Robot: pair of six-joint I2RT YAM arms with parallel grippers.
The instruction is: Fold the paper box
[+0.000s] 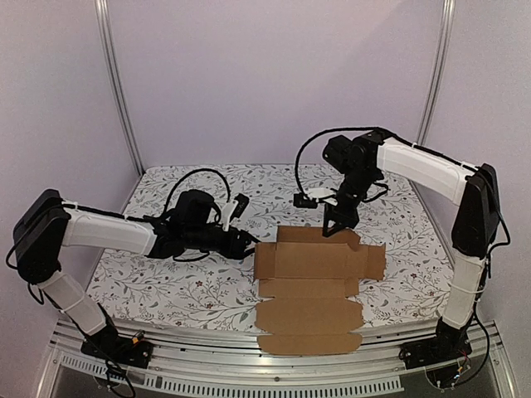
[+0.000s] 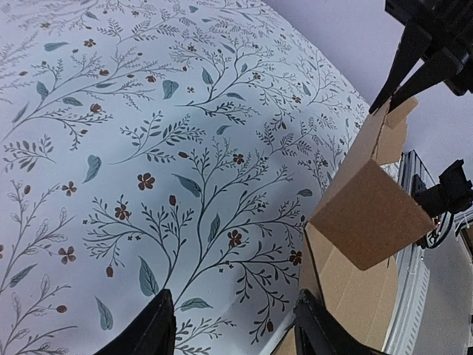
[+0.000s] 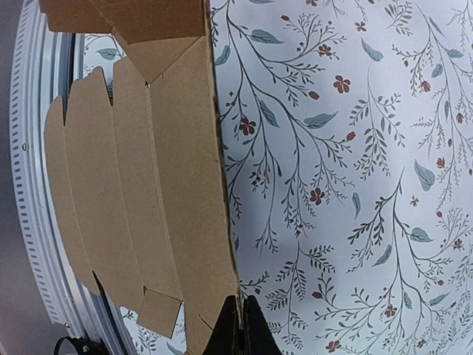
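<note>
Paper box lies mostly unfolded on the right-centre of the table, which is covered by a floral cloth. The sheet is plain brown, with creased panels running left to right. Its nearest scalloped flap reaches past the cloth edge onto the metal rail at the front. The far strip of the sheet is lifted off the cloth, not flat. In the left wrist view the box shows a square-cornered side flap tilted up, with flatter panels below it. Right gripper comes down from above at the far edge of the sheet. In its own wrist view the box fills the left half, and the right gripper has its two fingers drawn nearly together, pinching the far edge of the board between them. The same pinch shows in the left wrist view, with the right gripper at the top of the raised edge. Left gripper lies low over the cloth, just beside the sheet's left edge; cannot tell if it touches. Its own view shows the left gripper with fingers spread wide, patterned cloth and an edge of the cardboard between them, by the right finger.
</note>
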